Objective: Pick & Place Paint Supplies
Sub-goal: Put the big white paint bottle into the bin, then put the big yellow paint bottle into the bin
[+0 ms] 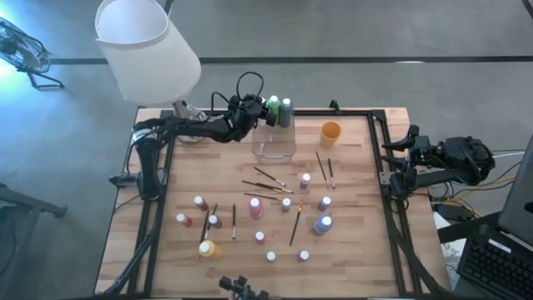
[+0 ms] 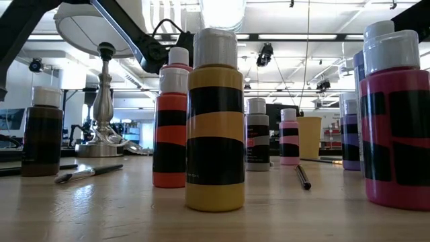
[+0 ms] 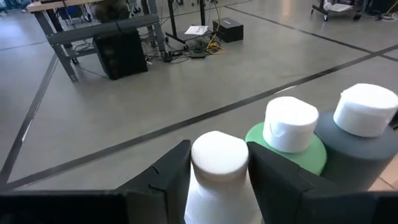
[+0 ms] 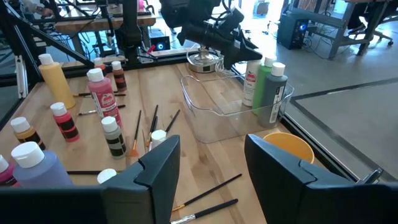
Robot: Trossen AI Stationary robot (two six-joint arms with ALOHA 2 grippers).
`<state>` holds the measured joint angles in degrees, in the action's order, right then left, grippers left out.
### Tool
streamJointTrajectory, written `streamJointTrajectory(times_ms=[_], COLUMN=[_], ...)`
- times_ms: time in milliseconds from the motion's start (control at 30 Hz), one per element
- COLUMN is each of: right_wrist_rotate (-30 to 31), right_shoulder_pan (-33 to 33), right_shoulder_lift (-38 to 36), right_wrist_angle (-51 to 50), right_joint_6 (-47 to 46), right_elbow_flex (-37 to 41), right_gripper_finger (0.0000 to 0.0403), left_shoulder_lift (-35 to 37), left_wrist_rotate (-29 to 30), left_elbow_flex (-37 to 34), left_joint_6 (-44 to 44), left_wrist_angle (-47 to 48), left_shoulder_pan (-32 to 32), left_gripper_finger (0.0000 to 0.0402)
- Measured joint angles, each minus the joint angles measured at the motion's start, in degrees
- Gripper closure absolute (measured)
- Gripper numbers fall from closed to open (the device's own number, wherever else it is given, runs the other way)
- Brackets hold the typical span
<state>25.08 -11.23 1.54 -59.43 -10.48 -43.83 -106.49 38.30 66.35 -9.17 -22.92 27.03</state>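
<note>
The left gripper (image 3: 217,180) sits at the far edge of the clear box (image 1: 274,147), its two fingers flanking a white bottle (image 3: 219,177) just under the cap. Whether they press on it or have just let go cannot be told; the bottle stands upright between them, apparently being set down. Beside it, touching or nearly so, stand a green bottle (image 3: 287,144) and a dark grey bottle (image 3: 360,149), lined up along the box's far wall, likely so that the row packs tightly and leaves the nearer floor of the box free.

The right gripper (image 4: 205,171) waits off the table's right side, fingers apart and holding nothing, looking across the tabletop.

Outward from the box, the table (image 1: 166,242) carries the supplies yet to be moved: several brushes (image 1: 268,185) lie scattered just in front of the box, and many small bottles stand upright further forward, among them a pink one (image 1: 256,207), a yellow one (image 1: 206,248) and a purple one (image 1: 322,224). An orange cup (image 1: 331,132) stands right of the box. A lamp (image 1: 148,48) overhangs the table's far-left corner.
</note>
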Motion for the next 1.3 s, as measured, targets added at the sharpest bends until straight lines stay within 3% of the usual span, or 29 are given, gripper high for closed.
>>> streamJointTrajectory(times_ms=[433,767,900,1300], right_wrist_rotate=[-0.02,0.00,0.00,0.00], right_shoulder_pan=[0.00,0.01,0.00,0.01], right_shoulder_lift=[0.00,0.00,0.00,0.00], right_wrist_angle=[-0.01,-0.01,0.01,0.00], right_joint_6=[0.00,0.00,0.00,0.00], right_elbow_flex=[0.00,0.00,0.00,0.00], right_gripper_finger=[0.0262,0.0294,0.0309,0.0351], left_shoulder_lift=[3.34,12.85,16.95,29.37], left_wrist_rotate=[-1.99,-18.89,-22.61,-23.91], left_elbow_flex=[0.00,0.00,0.00,0.00], left_joint_6=[-0.80,-3.93,-2.55,6.36], left_wrist_angle=[-3.05,-3.05,-2.99,5.22], left_shoulder_pan=[-0.07,-1.12,-2.95,-12.74], left_gripper_finger=[0.0214,0.0213,0.0213,0.0216])
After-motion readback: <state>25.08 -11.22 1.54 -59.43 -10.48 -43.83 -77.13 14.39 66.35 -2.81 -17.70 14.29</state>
